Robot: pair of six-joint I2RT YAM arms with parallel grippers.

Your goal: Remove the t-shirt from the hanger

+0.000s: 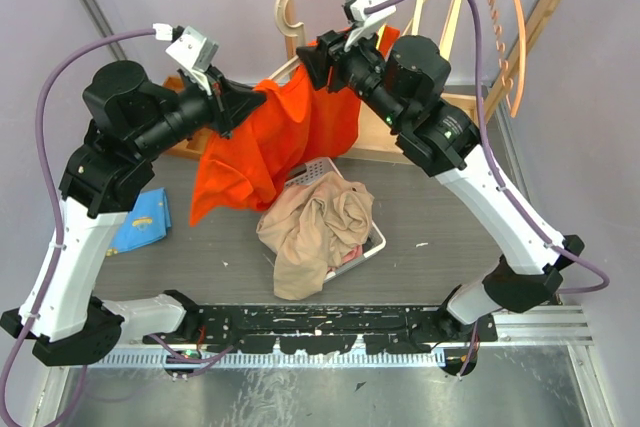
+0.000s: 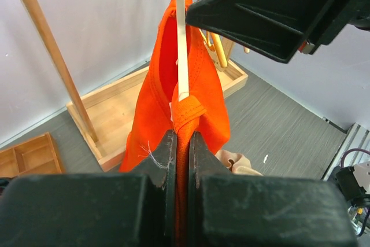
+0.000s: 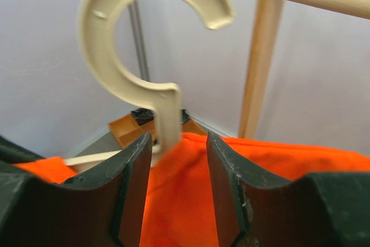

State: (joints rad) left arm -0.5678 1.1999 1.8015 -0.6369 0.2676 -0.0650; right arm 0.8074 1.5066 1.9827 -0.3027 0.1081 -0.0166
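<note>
My left fingers (image 2: 163,163) are clamped tight on a fold of the orange t-shirt (image 1: 270,137), which hangs between the two arms above the tabletop (image 1: 440,237), draped on the cream hanger (image 3: 165,114). My right fingers (image 3: 225,177) stand apart with the hanger's neck between them, close against one finger. Below the shirt sits a white basket (image 1: 375,242) of beige cloth (image 1: 315,232).

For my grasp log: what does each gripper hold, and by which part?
Left gripper: the orange t-shirt, by a bunched edge. Right gripper: nothing; its jaws stand open around the neck of the hanger.
</note>
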